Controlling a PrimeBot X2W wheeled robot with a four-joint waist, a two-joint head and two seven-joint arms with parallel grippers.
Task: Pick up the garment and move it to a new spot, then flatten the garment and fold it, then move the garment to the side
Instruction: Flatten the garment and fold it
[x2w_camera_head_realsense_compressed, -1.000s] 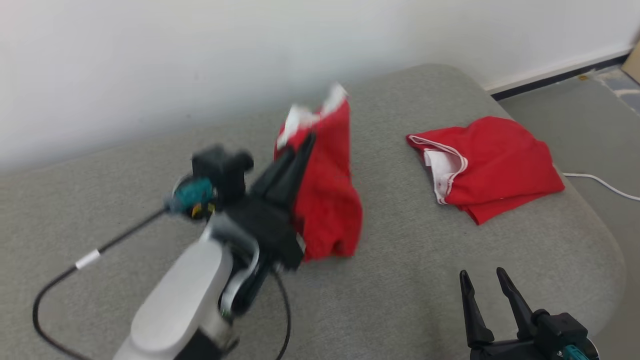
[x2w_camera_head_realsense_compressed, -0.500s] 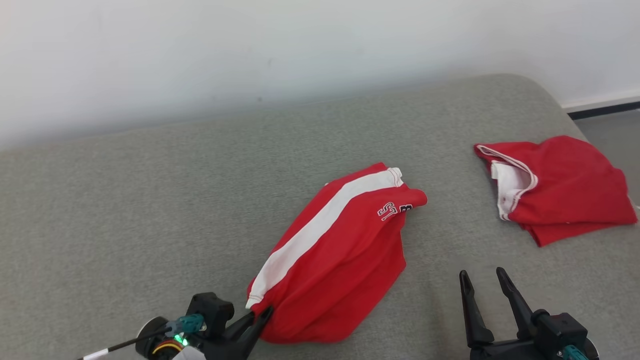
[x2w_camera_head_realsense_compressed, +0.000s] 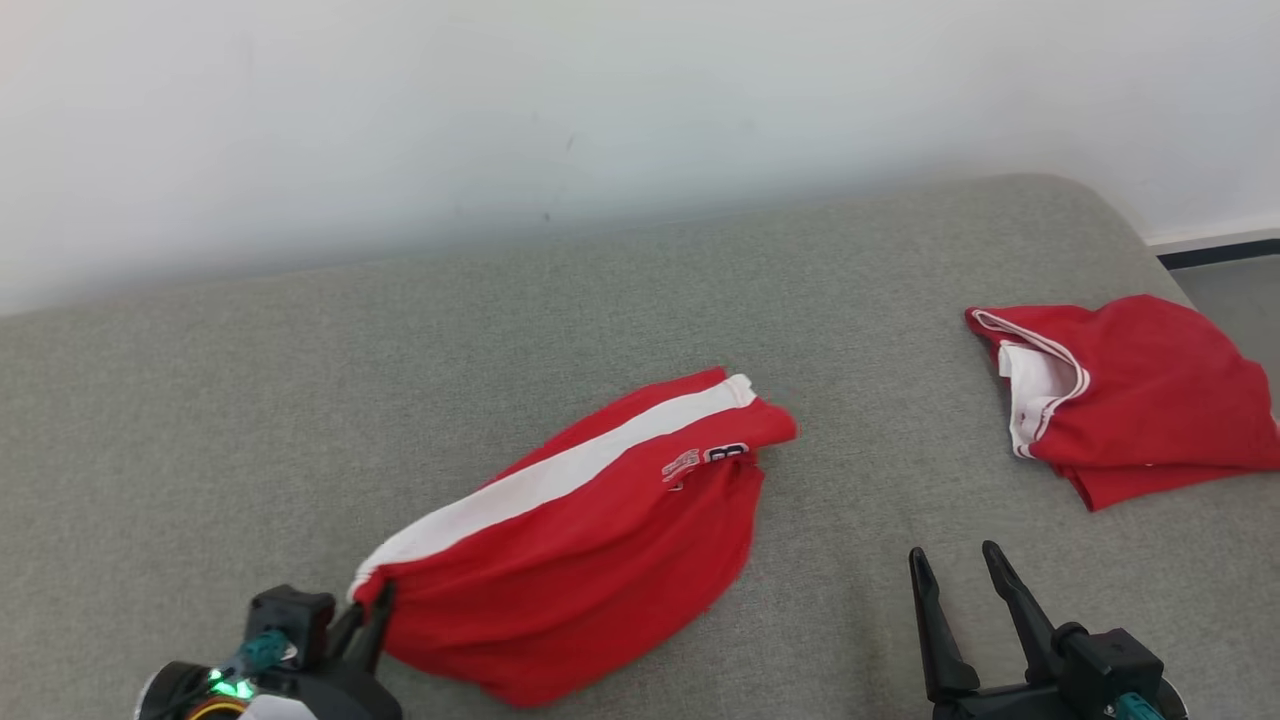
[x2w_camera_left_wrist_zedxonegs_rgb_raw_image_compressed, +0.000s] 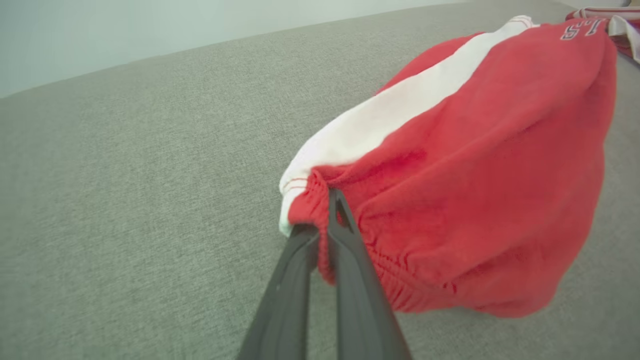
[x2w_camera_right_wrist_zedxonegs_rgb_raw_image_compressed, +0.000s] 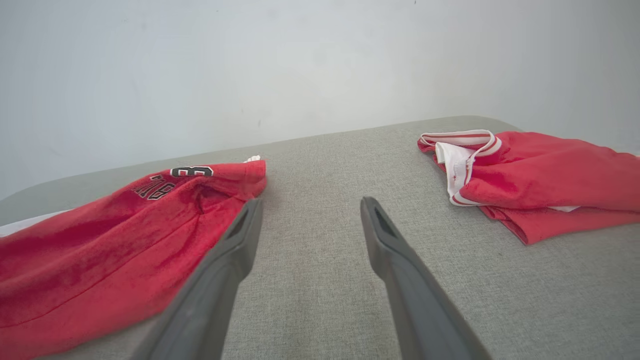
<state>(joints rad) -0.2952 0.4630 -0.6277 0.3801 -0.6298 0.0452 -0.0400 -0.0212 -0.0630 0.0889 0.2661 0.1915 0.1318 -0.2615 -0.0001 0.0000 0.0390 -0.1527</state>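
The garment (x2w_camera_head_realsense_compressed: 600, 540) is a pair of red shorts with a white side stripe and lettering near one hem. It lies stretched out on the grey cushion (x2w_camera_head_realsense_compressed: 250, 420), running from the lower left up to the middle. My left gripper (x2w_camera_head_realsense_compressed: 368, 615) is shut on the gathered waistband corner at its lower-left end. In the left wrist view the fingers (x2w_camera_left_wrist_zedxonegs_rgb_raw_image_compressed: 325, 210) pinch the elastic edge of the shorts (x2w_camera_left_wrist_zedxonegs_rgb_raw_image_compressed: 475, 175). My right gripper (x2w_camera_head_realsense_compressed: 950, 560) stands open at the lower right with nothing between its fingers. In the right wrist view it (x2w_camera_right_wrist_zedxonegs_rgb_raw_image_compressed: 310, 210) is just right of the shorts' hem (x2w_camera_right_wrist_zedxonegs_rgb_raw_image_compressed: 100, 235).
A second red garment with white trim (x2w_camera_head_realsense_compressed: 1150, 400) lies folded near the cushion's right end, also in the right wrist view (x2w_camera_right_wrist_zedxonegs_rgb_raw_image_compressed: 540, 175). A pale wall runs along the cushion's far edge. The floor (x2w_camera_head_realsense_compressed: 1230, 290) shows past the right end.
The left gripper has come down and drawn back to the lower left, still shut on the shorts, which went from hanging to lying stretched on the cushion. The head camera shifted too.
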